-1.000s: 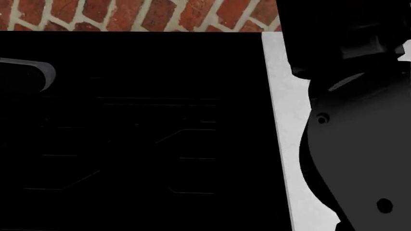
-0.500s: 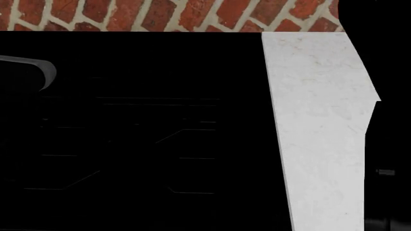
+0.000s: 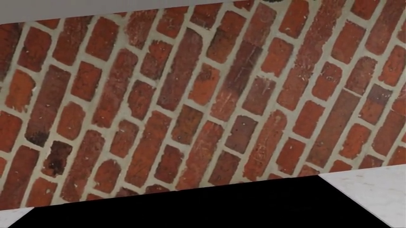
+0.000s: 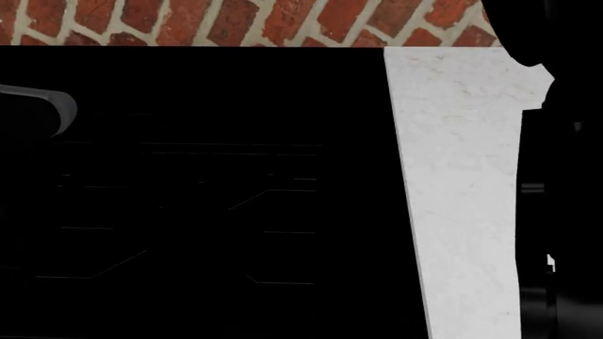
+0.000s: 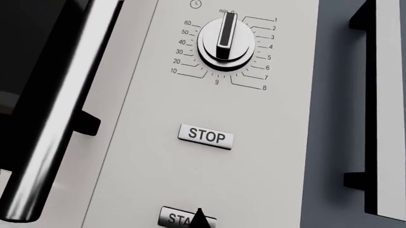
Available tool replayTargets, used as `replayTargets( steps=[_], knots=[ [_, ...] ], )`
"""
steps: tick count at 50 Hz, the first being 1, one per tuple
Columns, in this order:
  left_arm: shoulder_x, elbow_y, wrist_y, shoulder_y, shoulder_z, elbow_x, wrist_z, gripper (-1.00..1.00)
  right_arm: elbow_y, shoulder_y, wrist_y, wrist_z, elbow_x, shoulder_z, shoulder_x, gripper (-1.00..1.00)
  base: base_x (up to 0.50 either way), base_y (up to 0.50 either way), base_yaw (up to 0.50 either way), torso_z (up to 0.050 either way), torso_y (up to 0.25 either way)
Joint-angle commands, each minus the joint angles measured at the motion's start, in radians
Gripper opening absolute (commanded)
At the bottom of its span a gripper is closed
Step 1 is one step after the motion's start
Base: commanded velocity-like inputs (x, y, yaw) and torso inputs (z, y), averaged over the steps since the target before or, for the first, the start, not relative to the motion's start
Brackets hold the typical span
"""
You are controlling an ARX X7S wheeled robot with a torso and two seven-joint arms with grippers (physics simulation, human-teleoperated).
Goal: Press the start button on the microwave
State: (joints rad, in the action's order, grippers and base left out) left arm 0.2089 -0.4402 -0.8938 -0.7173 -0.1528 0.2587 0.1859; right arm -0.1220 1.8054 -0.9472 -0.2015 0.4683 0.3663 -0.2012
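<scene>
Two labelled buttons show on the pale grey microwave control panel (image 5: pixel 222 156) in the right wrist view: a brushed-metal rectangular STOP button (image 5: pixel 206 137) at mid-panel and, below it at the frame edge, the brushed-metal rectangular START button (image 5: pixel 184 219), only partly in view. We see a dark pointed tip (image 5: pixel 201 219) of the right arm's tool lying over the START label and hiding its last letters; we cannot tell whether it touches the button, nor whether the right jaws are released or clenched. START's long axis runs across the panel, parallel to STOP, both slightly tilted in this view. Above them sits a round silver timer dial (image 5: pixel 225 42), its raised bar pointing up toward the top of the minute scale. Beside the panel runs the long polished metal bar handle (image 5: pixel 60 107) of the microwave door. From the head view we see a large black surface (image 4: pixel 198 191) on the white speckled stone bench (image 4: pixel 462 198), red brick wall (image 4: pixel 236 21) behind, and the dark right arm (image 4: pixel 565 176) along the edge. Against half a second ago, that arm now covers more of the bench. Our left wrist view shows only brick wall, a black edge and bench corners; the left jaws are out of sight.
</scene>
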Motion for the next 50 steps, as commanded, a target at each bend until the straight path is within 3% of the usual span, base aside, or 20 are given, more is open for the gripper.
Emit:
replayTargets(
  steps=[1, 20, 37, 50],
  knots=[
    [0.005, -0.008, 0.001, 0.006, 0.0, 0.007, 0.005, 1.0, -0.044, -0.03, 0.04, 0.002, -0.01, 0.017, 0.002, -1.0, 0.0, 0.0, 0.0, 0.0, 0.0],
    [0.016, -0.009, -0.001, 0.009, -0.005, 0.015, 0.009, 1.0, -0.145, -0.04, 0.13, 0.024, -0.036, 0.042, 0.01, -1.0, 0.0, 0.0, 0.0, 0.0, 0.0],
    [0.023, -0.005, 0.011, 0.015, -0.008, 0.023, 0.012, 1.0, -0.104, -0.015, 0.131, 0.029, -0.046, 0.077, 0.005, -1.0, 0.0, 0.0, 0.0, 0.0, 0.0],
    [0.027, -0.018, -0.006, 0.013, -0.01, 0.029, 0.022, 1.0, -0.239, -0.013, 0.213, 0.049, -0.063, 0.08, 0.02, -1.0, 0.0, 0.0, 0.0, 0.0, 0.0]
  ],
)
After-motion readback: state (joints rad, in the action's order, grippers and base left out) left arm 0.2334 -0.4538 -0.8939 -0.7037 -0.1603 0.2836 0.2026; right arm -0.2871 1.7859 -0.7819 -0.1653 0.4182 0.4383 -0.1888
